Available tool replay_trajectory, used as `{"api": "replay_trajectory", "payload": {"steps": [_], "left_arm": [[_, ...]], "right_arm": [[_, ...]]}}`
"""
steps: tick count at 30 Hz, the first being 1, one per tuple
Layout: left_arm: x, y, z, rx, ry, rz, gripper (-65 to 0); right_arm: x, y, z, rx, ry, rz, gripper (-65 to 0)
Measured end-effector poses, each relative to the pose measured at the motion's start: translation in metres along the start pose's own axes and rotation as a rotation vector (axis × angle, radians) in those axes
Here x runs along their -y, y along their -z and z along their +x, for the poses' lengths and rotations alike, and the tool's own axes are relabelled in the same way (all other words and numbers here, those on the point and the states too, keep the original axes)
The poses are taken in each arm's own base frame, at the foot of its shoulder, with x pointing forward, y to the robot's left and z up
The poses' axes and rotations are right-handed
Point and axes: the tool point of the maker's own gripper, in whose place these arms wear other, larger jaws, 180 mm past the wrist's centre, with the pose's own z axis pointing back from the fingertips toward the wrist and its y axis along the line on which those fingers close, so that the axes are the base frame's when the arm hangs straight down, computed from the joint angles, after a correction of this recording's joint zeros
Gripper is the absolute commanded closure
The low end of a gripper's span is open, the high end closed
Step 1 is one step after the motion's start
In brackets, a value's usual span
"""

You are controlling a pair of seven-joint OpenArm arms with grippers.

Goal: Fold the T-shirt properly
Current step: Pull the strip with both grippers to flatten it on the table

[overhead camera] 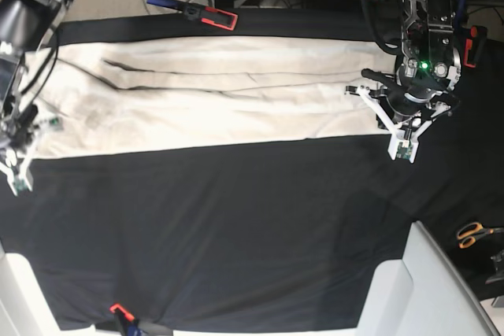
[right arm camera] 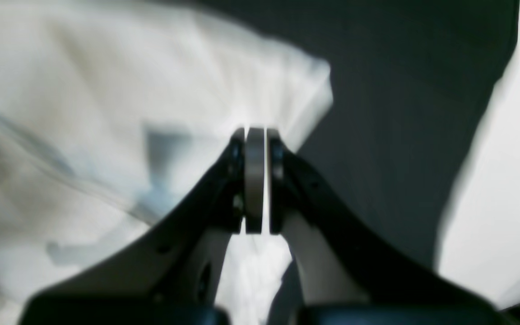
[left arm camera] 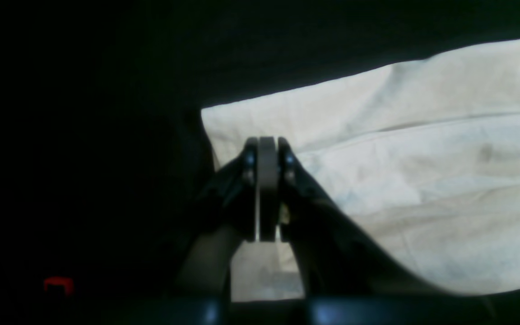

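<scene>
T-shirt: cream cloth, lying as a long flat band across the far part of the black table cloth.

Left gripper: jaws closed, empty, above one end of the T-shirt.

Right gripper: jaws closed, empty, above the opposite end. Neither end held; the band lies flat on the table.

Near the T-shirt: red-handled clamp beyond its far edge; scissors well apart, at the table edge (neither blocks a fold toward the near side).
</scene>
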Motion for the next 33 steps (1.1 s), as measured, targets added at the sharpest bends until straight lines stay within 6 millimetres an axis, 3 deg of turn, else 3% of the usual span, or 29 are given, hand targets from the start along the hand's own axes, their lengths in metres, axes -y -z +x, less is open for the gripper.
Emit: {"api": "replay_trajectory", "payload": {"steps": [5,10,13,26,33], "left_arm": [[-0.002,0.005,-0.010,-0.030,-0.004,0.001,0.0],[-0.003,0.010,-0.023,-0.071,-0.009,0.000,0.0],[-0.003,0.012,-0.026,-0.082,-0.012,0.000,0.0],[-0.003,0.012,-0.026,-0.082,-0.012,0.000,0.0],[-0.003,0.012,-0.026,-0.081,-0.013,0.000,0.0]], "right_arm": [[-0.007,0.022,-0.019,-0.075,0.029,0.063,-0.8],[-0.006,0.032,-0.003,-0.004,0.063,0.096,-0.8],[-0.007,0.037,-0.015,-0.044,0.082,0.112,-0.8],[0.026,0.058,-0.018,0.024,0.214,0.100,-0.8],[0.028,0.060,-0.012,0.072,0.229,0.102,-0.8]]}}
